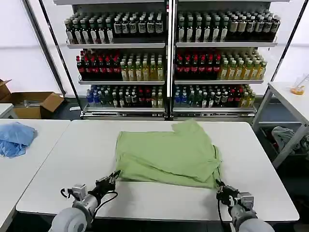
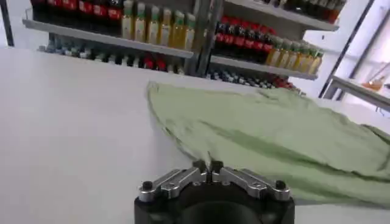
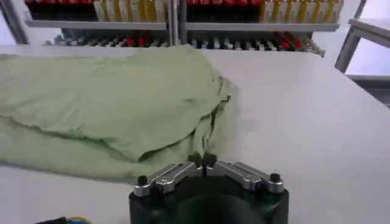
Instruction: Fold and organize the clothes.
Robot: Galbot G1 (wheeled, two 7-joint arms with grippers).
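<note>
1. Head view: a white rectangular worktop (image 1: 63, 159) carries a soft light green cotton shirt (image 1: 166, 154), partly folded, lying at the middle and reaching toward the near edge on the right. The left gripper (image 1: 112, 179) sits at the near edge at the shirt's near left corner; the right gripper (image 1: 221, 189) sits at the near edge by the shirt's near right corner. Behind the worktop stand metal shelves of bottled drinks (image 1: 169, 58). A second white table (image 1: 24, 164) on the left carries a crumpled blue cloth (image 1: 14, 137), with an open cardboard box (image 1: 34, 104) on the floor beyond it.

2. Left wrist view: the left gripper (image 2: 208, 165) has its fingertips together, pinching the shirt's (image 2: 274, 137) near left corner above the worktop. Bare white worktop (image 2: 73, 122) spreads beside it.

3. Right wrist view: the right gripper (image 3: 203, 160) likewise has its fingertips pressed together at the shirt's (image 3: 103, 97) bunched edge; whether it pinches any cloth cannot be told. Bare worktop (image 3: 304, 122) lies beyond.
</note>
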